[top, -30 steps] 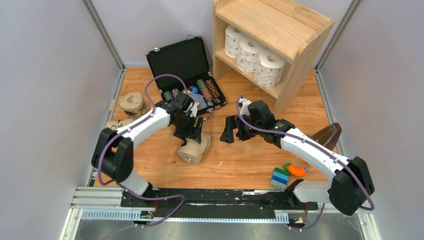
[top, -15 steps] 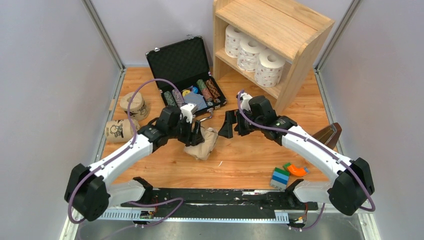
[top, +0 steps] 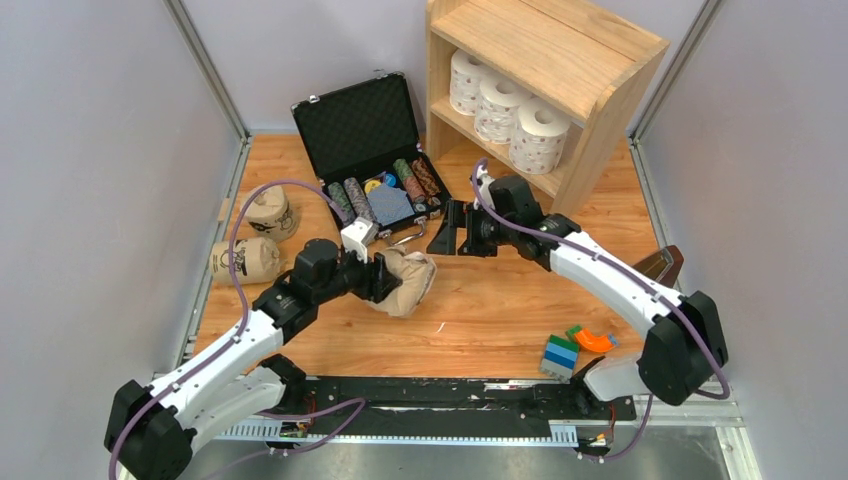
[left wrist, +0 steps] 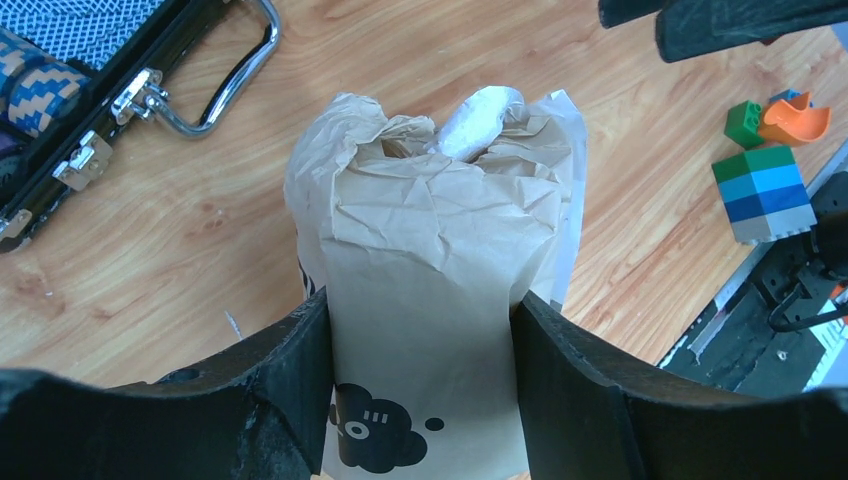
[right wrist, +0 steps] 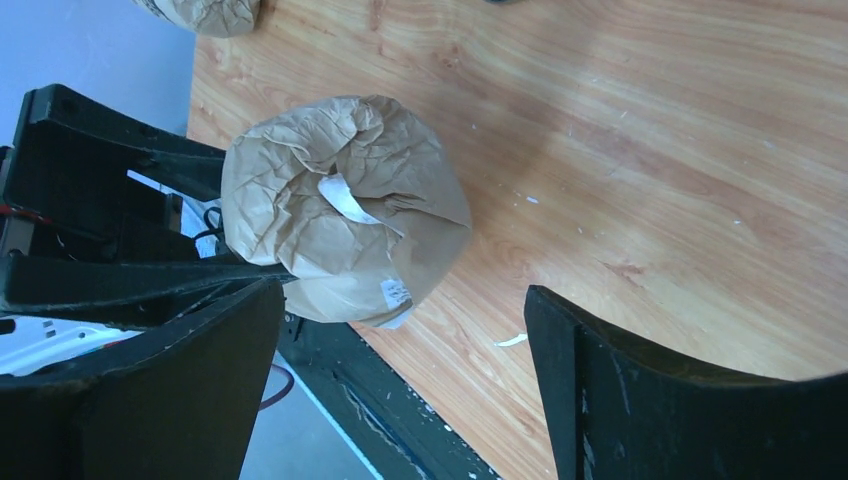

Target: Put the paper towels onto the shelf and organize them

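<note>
Tan-wrapped roll (left wrist: 430, 250), mid-table (top: 500, 310), is clamped by its sides in the left gripper (left wrist: 420, 300); the right gripper (top: 452, 232) is gaping wide beside it, so the crumpled free end should be seated deep before release, then taken to the shelf (top: 545, 40).

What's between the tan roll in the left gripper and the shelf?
The right gripper, jaws open, hangs roughly on the line between the tan roll held by the left gripper and the shelf. The black case lies off to the side.
</note>
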`<state>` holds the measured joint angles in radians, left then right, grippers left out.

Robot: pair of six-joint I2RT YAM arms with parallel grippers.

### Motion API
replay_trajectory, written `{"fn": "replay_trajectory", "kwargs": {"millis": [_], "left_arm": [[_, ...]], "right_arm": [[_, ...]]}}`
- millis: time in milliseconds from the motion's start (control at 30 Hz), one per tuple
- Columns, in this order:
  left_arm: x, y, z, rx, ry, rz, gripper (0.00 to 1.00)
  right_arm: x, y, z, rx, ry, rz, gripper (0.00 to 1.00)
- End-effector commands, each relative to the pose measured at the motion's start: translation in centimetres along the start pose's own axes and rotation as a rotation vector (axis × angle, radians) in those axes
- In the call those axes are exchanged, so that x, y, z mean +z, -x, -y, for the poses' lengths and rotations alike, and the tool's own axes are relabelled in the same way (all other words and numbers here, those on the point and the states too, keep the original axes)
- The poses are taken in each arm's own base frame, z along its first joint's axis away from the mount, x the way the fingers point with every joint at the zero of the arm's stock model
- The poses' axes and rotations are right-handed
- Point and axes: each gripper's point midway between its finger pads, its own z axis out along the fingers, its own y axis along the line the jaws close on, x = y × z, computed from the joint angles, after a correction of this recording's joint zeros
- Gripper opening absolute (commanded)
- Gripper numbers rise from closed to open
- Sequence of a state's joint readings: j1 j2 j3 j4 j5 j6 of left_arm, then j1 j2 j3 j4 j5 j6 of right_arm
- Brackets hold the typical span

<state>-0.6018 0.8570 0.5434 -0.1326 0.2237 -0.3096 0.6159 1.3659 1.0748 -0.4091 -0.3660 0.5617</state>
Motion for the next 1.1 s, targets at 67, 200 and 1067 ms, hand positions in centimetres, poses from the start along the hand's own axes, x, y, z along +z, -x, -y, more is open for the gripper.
{"fn": "replay_trajectory", "kwargs": {"millis": [67,200,1067], "left_arm": [[0.8,1.3,0.6,0.010,-0.026,0.114,0.66],[1.3,-0.1,0.6,0.002,-0.019,0.097,0.70],[-5.2,-1.7,1.6,-0.420,0.202,-0.231,1.00]], "right_arm": [[2.0,0.2,-1.3,0.085,0.064,-0.078,0.90],[3.4,-0.8,-1.2,0.092,0.081,-0.143,0.87],[6.0,-2.6,-0.4,0.059,0.343,-0.216,0.95]]}}
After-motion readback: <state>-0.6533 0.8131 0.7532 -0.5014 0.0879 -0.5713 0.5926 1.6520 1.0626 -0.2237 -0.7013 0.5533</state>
